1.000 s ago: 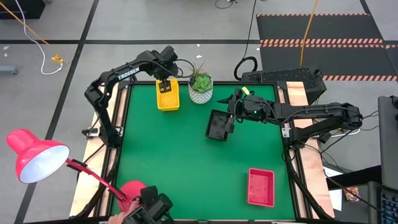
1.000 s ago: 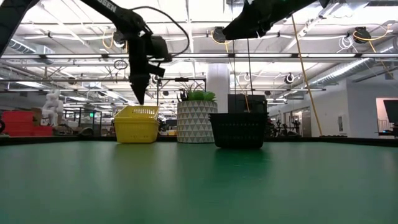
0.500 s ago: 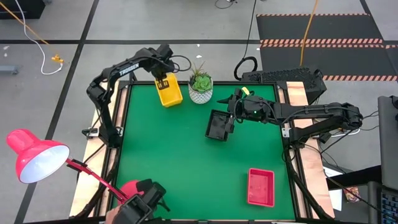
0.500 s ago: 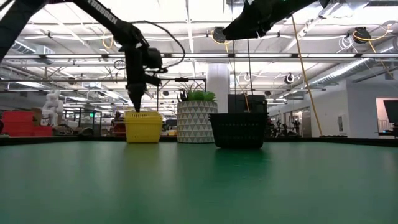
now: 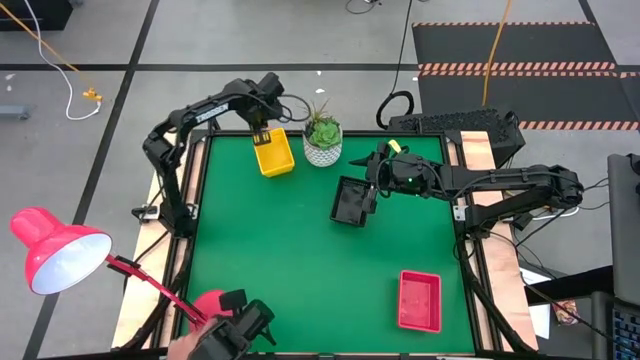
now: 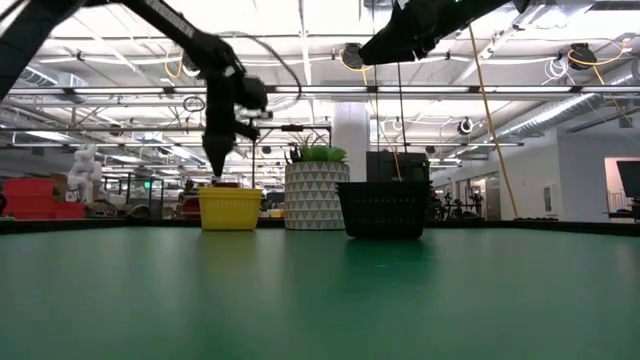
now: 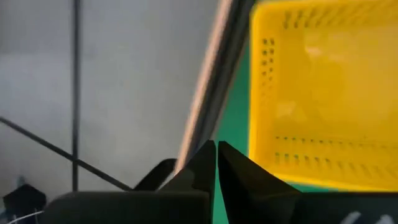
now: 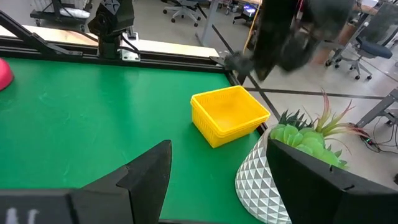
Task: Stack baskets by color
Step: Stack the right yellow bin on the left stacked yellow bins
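A yellow basket (image 5: 274,156) rests on its bottom on the green table (image 5: 300,260) near the far left corner, turned slightly askew. My left gripper (image 7: 216,149) points down just beyond the basket's far left corner (image 7: 261,37), shut with nothing between its fingers. It shows no touch on the basket. A black basket (image 5: 350,203) sits mid-table; my right gripper (image 5: 371,188) hangs open well above its far right side (image 6: 400,205). A red basket (image 5: 420,300) lies at the near right.
A white ribbed plant pot (image 5: 323,142) stands between the yellow and black baskets at the far edge. A red lamp (image 5: 58,255) reaches over the near left corner, its round base (image 5: 212,305) on the table. The table's middle is bare green.
My left gripper has shut and drawn slightly toward the table's far left corner, ending beside the yellow basket with nothing held. The yellow basket has turned about on the table and now lies askew. My right arm has kept still.
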You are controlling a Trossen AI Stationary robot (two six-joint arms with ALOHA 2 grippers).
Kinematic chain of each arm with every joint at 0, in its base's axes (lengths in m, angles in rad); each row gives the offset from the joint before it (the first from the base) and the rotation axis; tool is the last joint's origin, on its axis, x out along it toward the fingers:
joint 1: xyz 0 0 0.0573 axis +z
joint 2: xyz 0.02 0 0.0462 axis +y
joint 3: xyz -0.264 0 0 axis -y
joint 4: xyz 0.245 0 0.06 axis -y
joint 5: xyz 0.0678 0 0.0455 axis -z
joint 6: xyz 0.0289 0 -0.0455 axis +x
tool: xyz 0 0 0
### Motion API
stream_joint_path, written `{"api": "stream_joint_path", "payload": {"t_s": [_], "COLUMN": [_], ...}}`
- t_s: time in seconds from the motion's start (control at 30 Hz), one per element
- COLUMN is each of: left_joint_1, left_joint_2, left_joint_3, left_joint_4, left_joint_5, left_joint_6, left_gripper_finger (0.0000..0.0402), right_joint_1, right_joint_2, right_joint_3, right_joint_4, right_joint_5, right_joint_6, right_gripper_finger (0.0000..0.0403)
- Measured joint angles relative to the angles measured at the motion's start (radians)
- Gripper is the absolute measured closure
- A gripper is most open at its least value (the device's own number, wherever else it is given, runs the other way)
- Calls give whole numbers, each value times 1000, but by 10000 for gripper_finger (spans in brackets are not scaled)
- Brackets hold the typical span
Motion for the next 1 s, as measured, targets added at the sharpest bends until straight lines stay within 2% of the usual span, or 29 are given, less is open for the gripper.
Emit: {"api": "stream_joint_path", "payload": {"t_s": [0.1, 0.23, 0.37, 0.5, 0.57, 0.73, 1.0], "left_joint_1": [-17, -51, -127, -242, -301, -384, -365], "left_joint_2": [-72, -152, -167, -166, -166, -165, -164], "left_joint_3": [10, 10, -3, -57, -101, -253, -425], "left_joint_4": [-29, -61, -118, -147, -110, 70, 99], "left_joint_5": [35, 232, 290, 398, 391, 218, 204], "left_joint_6": [-52, -188, -283, -294, -297, -347, -370], "left_gripper_finger": [371, 358, 356, 355, 355, 355, 355], "right_joint_1": [0, 0, 1, 13, 19, 23, 22], "right_joint_2": [0, 0, 0, 0, 0, 0, 0], "right_joint_3": [0, 0, 0, 0, 0, 0, 0], "right_joint_4": [-23, -18, -19, -19, -18, -11, -12], "right_joint_5": [0, 0, -2, -5, -6, -5, -5], "right_joint_6": [10, 18, 39, 55, 54, 50, 43], "right_gripper_finger": [147, 147, 147, 147, 147, 147, 147]}}
